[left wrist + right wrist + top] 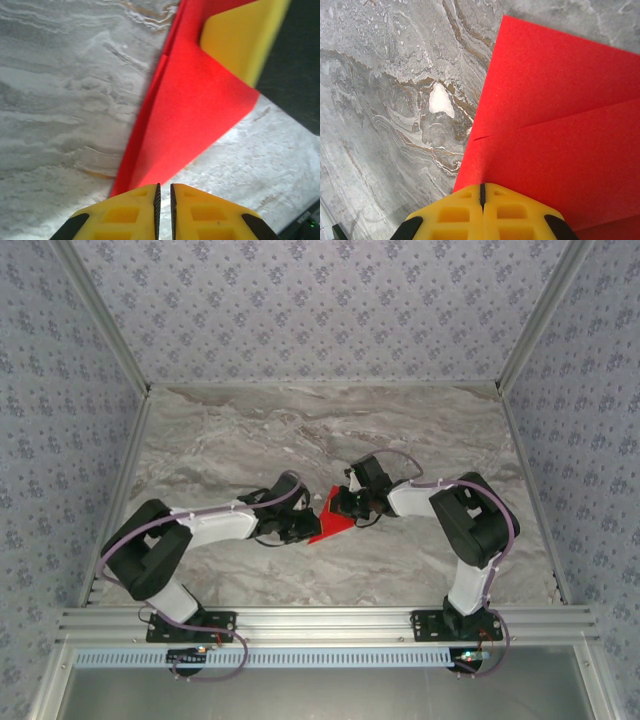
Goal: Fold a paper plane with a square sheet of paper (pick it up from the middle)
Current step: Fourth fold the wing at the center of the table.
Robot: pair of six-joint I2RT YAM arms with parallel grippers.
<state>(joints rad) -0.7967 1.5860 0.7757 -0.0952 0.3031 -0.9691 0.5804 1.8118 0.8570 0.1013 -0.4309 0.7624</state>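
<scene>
Several folds are in the red paper, which lies flat on the marble table near its middle, between the two arms. From above it reads as a small wedge, not a full square. In the right wrist view one layer's edge runs slantwise across the layer beneath, and a small notch shows on the left edge where the layers meet. In the left wrist view stacked edges run down the paper's left side toward a point near the camera.

The right gripper is clenched, its fingers pressed together with no gap, and the paper runs underneath them. One of its yellow fingers lies on top of the paper in the left wrist view, so it seems to be pinning the sheet down, not holding it.

The left gripper sits at the paper's near edge with its fingers almost together and a thin dark slit between them. Whether that edge is nipped in the slit cannot be told.

By this reading the task is roughly midway. The pickup and the early nose folds look done, but the shape is too broad for a dart. The centre fold, the wing folds and firm creasing probably remain.
</scene>
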